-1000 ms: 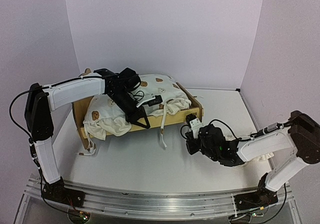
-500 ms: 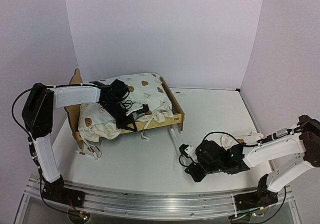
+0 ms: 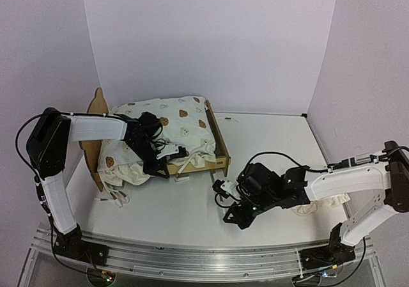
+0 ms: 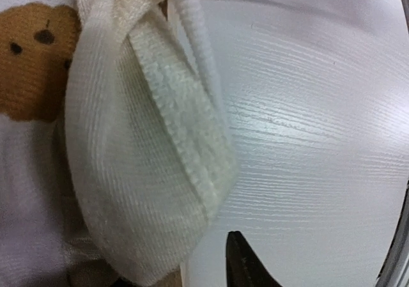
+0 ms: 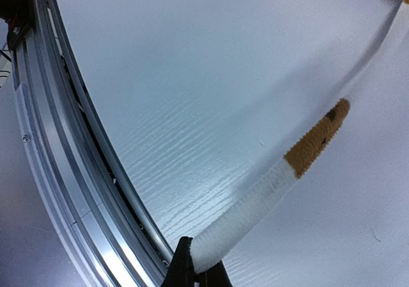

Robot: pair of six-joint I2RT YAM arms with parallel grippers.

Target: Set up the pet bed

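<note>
R gripper (image 5: 195, 269): jaws pinched narrow on cream fabric strip (image 5: 255, 201) w/ brown patch, low over table (image 3: 172, 204), lower centre of top view. L gripper (image 3: 162, 164): jaws part open; sits against cushion (image 3: 185, 117) at near rail of pet bed (image 3: 219, 140). Bed left-centre, headboard at left, cushion heaped in it.

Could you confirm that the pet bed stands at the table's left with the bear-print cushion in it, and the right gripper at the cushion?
Not quite: the left gripper is at the cushion in the pet bed, as the top external view shows. The right gripper is apart from the bed, near the front edge of the table, shut on a cream strip. The rest holds.
</note>
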